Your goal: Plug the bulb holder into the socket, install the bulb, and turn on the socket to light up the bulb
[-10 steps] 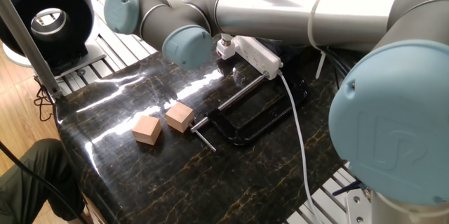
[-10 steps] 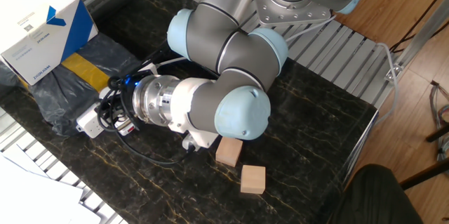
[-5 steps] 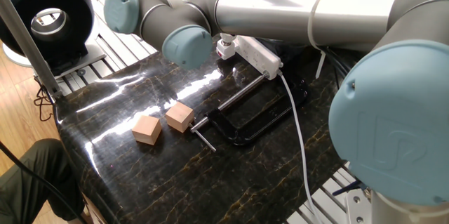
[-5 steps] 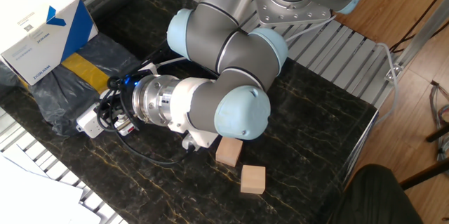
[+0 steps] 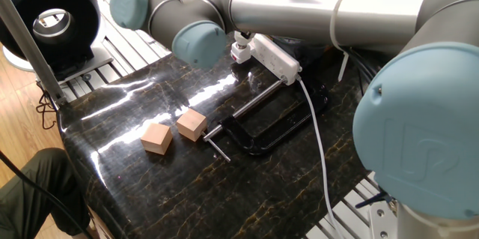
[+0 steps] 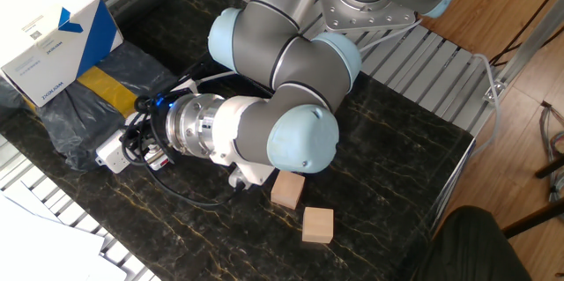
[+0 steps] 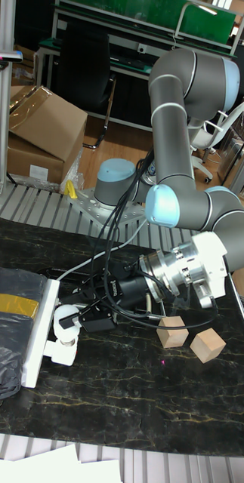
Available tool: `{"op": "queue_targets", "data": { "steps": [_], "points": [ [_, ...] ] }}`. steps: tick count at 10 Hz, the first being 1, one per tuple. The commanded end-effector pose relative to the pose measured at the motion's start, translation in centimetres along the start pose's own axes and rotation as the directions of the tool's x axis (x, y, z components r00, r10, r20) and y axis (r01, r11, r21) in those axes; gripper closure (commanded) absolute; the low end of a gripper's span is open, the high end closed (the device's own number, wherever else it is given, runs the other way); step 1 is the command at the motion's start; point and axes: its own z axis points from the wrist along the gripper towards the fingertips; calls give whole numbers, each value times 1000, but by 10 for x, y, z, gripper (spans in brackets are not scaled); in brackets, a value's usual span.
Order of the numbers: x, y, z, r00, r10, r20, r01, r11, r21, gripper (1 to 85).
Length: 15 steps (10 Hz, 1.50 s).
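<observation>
Little has changed since the earlier frames: in one fixed view the arm's grey elbow joints have been raised slightly toward the upper left of the frame, while the socket, the wooden cubes and the clamp have stayed where they were.

On the dark marble worktop (image 5: 150, 194) the socket (image 7: 38, 332) is seen at the left of the tall view as a long white strip lying against a grey bag (image 7: 4, 332). It is judged stiff and fairly light, liable to slide if pushed sideways, so any pressing is best directed straight down into it. The bulb holder (image 7: 61, 349) appears as a white block seated at the strip's side, with the bulb (image 7: 67, 317) just above it. The bulb is judged light, smooth and fragile; it would best be taken around its round body with gentle pressure and turned without being tilted.

The pincer (image 7: 88, 317) is brought up against the bulb, but its fingers are lost among black cables, so it cannot be told how far open it is or whether the bulb is held.

In one fixed view the bulb is largely hidden behind the arm, only a white part with a red mark showing at upper centre. In the other fixed view the wrist covers the contact. Whether the bulb is threaded home and where the switch lies cannot be made out.
</observation>
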Motion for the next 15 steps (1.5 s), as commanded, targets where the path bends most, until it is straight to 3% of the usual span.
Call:
{"op": "queue_targets", "data": {
  "steps": [1, 3, 6, 15],
  "points": [
    [-4, -4, -2, 999, 6, 52, -6, 1000, -2, 343],
    [-9, -6, -4, 995, 14, 100, -14, 1000, -2, 343],
    [-9, -4, -7, 993, 15, 118, -14, 1000, -13, 343],
    [-23, -2, -13, 971, 26, 237, -16, 999, -43, 333]
  ]
}}
